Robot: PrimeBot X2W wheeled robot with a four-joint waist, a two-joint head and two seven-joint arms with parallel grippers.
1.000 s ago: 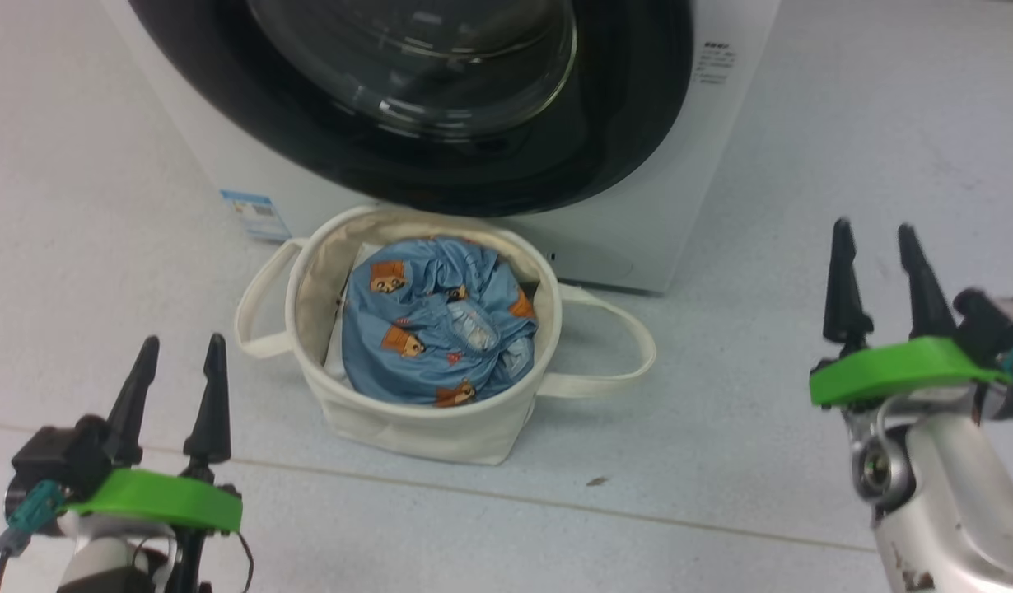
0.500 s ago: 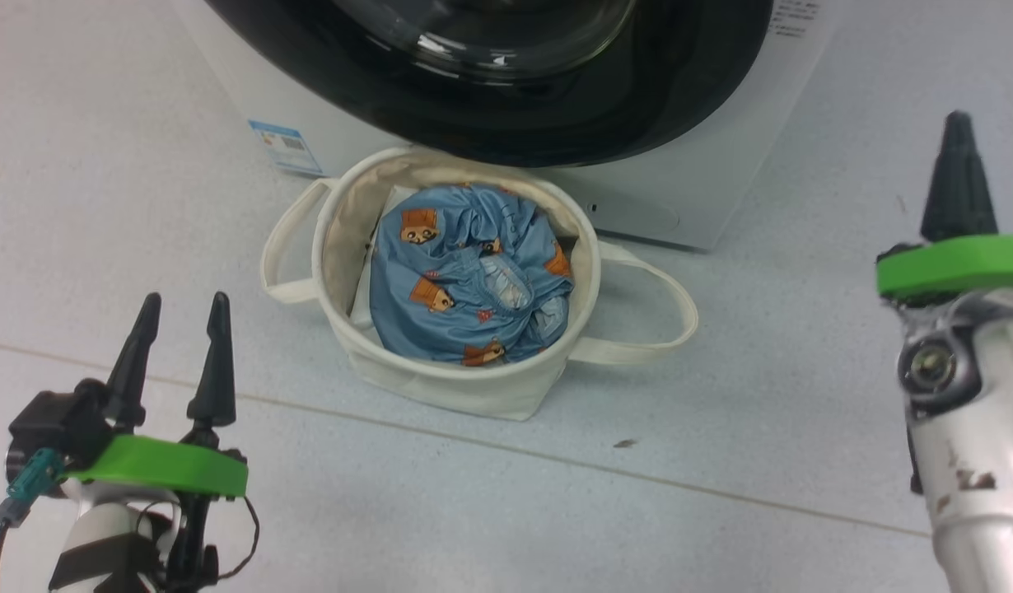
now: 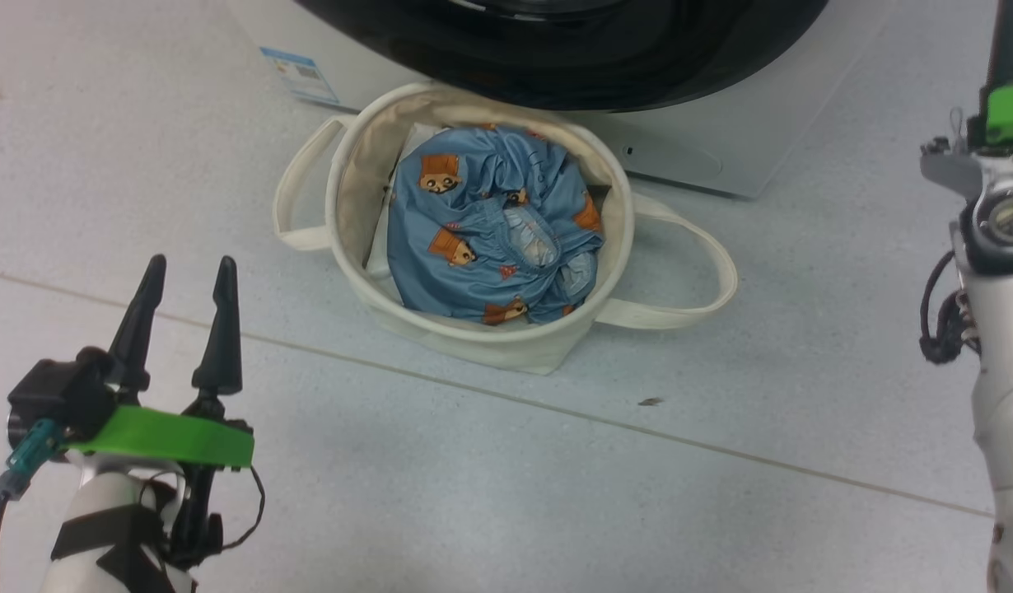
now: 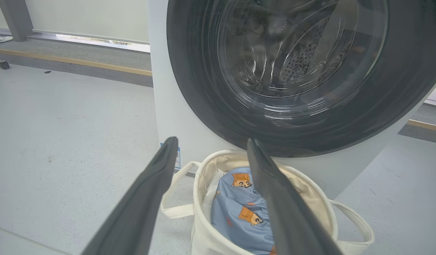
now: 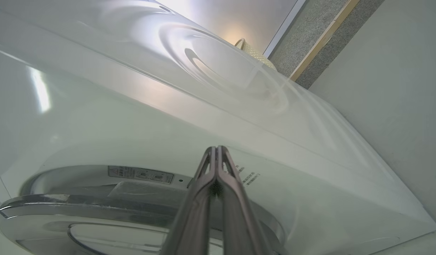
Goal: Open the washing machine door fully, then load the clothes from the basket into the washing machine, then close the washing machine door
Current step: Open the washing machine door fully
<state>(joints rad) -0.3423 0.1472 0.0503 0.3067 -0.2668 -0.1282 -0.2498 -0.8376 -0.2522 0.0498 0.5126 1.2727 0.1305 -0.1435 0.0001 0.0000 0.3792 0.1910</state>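
**Washing machine door (image 4: pixel 196 88) unopened; right claw (image 5: pixel 216 148) newly pinched shut**

Went from spread to fingers pressed together on nothing, and moved beside the washing machine (image 3: pixel 688 156), tips aimed near the door's rim. Reads as readying to hook or nudge the door open; first step not yet done. Keeps left claw (image 3: pixel 190 263) spread wide and empty, well above the floor. Leaves the clothes (image 3: pixel 490 231) heaped in the basket (image 3: pixel 473 346), just before the machine, below the door.
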